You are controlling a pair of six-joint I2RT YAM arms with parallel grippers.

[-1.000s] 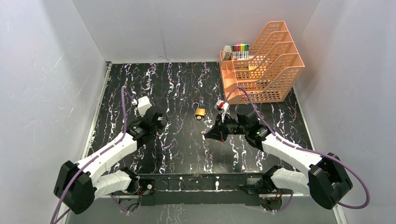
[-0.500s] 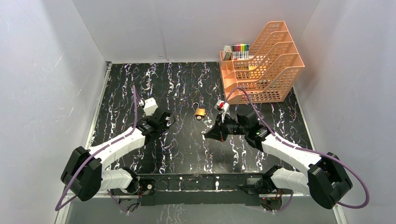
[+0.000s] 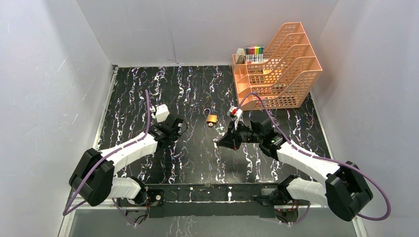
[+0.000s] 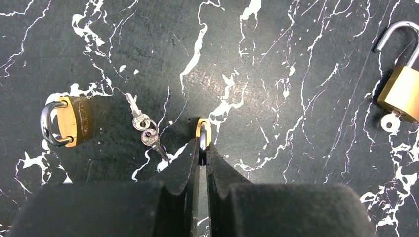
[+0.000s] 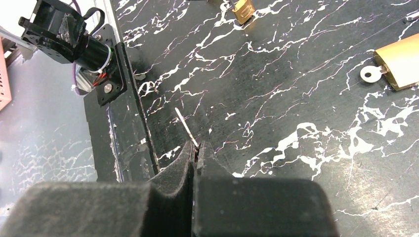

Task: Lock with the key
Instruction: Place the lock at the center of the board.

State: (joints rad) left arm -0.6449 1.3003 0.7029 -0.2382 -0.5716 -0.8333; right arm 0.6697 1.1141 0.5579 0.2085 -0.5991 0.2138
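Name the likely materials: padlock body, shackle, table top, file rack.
Padlock body: brass or brass-plated, judging by its satin yellow sheen.
Shackle: polished steel, bright grey with mirror-like glints.
Table top: glossy black with white veins, marble-look; possibly printed laminate or film rather than stone.
File rack: matte peach plastic, with moulded mesh walls.

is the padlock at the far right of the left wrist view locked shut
No, that padlock has its shackle raised, with one end free of the brass body.
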